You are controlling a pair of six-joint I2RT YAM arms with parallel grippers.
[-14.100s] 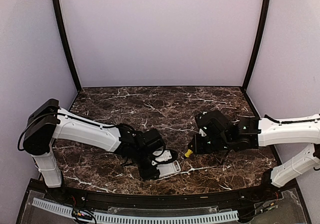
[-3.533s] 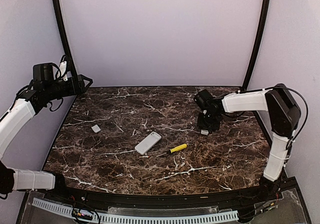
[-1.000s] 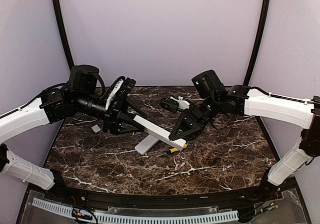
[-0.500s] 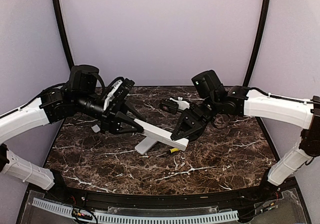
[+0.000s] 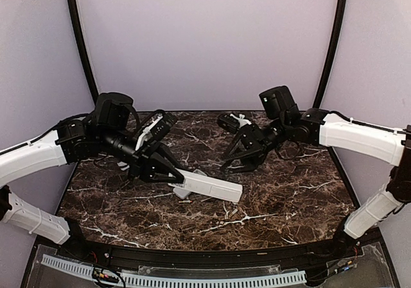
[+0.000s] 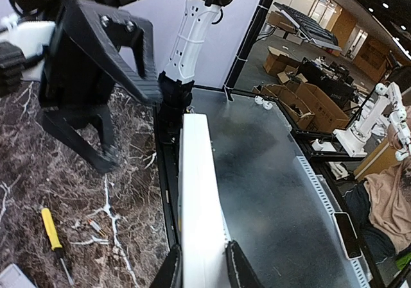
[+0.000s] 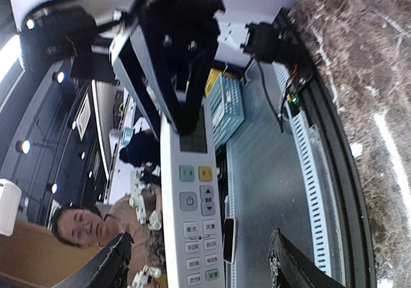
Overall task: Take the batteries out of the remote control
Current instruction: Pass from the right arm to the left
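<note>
Where the marble table [image 5: 289, 198] nears its front edge, tiny batteries [image 6: 95, 225] lie just beside a yellow screwdriver [image 6: 50, 227]. The left gripper [image 5: 176, 174] pinches one end of a white remote [image 5: 209, 185]. Farther right, the right gripper [image 5: 234, 163] hangs with fingers spread, apart from the remote.

The top camera looks down on the table [image 5: 289, 192] from above and behind; both wrist cameras, facing each other, closely share the remote [image 6: 196, 192].

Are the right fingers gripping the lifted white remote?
No, the right fingers stand spread wide near the white remote without touching it; only the left fingers clamp it.
</note>
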